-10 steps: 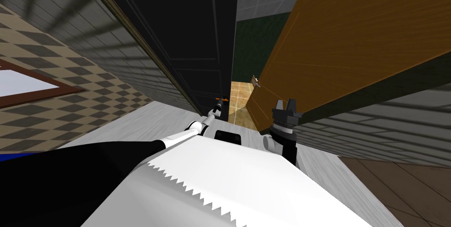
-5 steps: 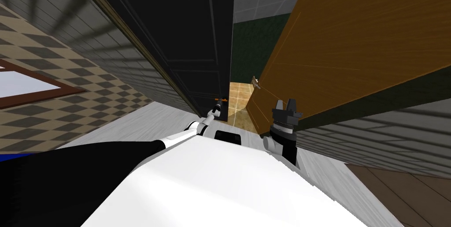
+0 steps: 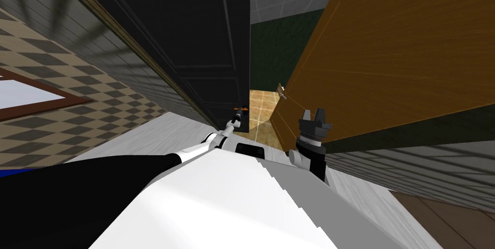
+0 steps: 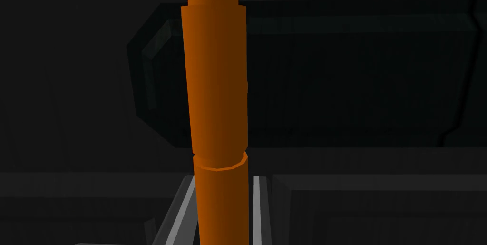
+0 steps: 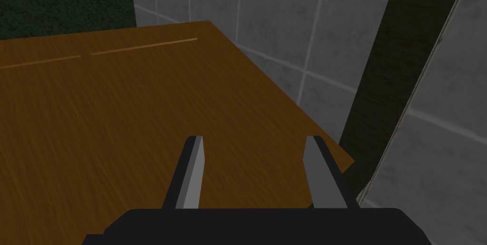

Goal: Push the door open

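Note:
A black panelled door [image 3: 193,43] stands ahead on the left, with an orange cylindrical handle [image 3: 241,109] near its free edge. My left gripper [image 3: 237,117] reaches out to that handle. In the left wrist view the orange handle [image 4: 216,90] runs up between the two grey fingers [image 4: 184,204], which press its sides, and the black door panel [image 4: 356,90] lies behind it. My right gripper [image 3: 313,114] is held up close to a brown wooden door [image 3: 386,57] on the right. Its fingers [image 5: 192,171] stand open and empty over the brown door [image 5: 95,113].
Between the two doors a narrow gap shows a tan tiled floor [image 3: 261,103] and a dark green wall [image 3: 275,48]. The brown door carries a small metal handle [image 3: 281,91]. A checkered wall with a brown-framed window [image 3: 29,94] runs along my left. Grey tiled walls [image 5: 304,28] flank the opening.
The black door's free edge has shifted left and the gap to the brown door has widened a little. My left gripper stays on the orange handle; the right arm has not moved.

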Available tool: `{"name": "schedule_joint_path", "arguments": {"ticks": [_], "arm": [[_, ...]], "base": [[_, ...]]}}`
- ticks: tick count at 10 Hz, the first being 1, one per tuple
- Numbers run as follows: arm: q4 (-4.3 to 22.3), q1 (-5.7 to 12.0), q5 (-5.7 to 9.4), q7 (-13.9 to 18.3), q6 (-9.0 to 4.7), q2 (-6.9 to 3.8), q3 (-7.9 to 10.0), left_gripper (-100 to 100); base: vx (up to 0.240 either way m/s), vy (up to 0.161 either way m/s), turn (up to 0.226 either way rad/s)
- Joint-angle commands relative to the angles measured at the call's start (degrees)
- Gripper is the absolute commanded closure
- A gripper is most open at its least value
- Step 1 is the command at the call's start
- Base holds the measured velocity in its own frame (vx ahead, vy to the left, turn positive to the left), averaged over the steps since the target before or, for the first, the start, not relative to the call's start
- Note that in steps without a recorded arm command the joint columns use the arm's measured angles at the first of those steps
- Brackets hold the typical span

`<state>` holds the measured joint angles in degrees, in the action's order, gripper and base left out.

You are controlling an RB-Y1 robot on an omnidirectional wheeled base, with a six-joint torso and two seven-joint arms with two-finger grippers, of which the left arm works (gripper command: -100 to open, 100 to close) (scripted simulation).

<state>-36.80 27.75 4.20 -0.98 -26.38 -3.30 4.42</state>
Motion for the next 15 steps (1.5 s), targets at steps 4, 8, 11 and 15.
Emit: {"name": "schedule_joint_path", "arguments": {"ticks": [4, 8, 11, 15], "arm": [[-0.57, -0.4, 0.98, -1.1, 0.26, -1.87, 3.25, 100], [-0.51, -0.65, 1.75, -1.86, 0.24, -2.91, 5.64, 100], [-0.45, -0.9, 2.52, -2.62, 0.22, -3.86, 8.01, 100], [-0.39, -1.16, 3.33, -3.41, 0.2, -4.77, 10.48, 100]], "base": [[0.157, -0.108, 0.067], [0.169, -0.13, 0.085], [0.163, -0.147, 0.102], [0.136, -0.102, 0.065]]}}
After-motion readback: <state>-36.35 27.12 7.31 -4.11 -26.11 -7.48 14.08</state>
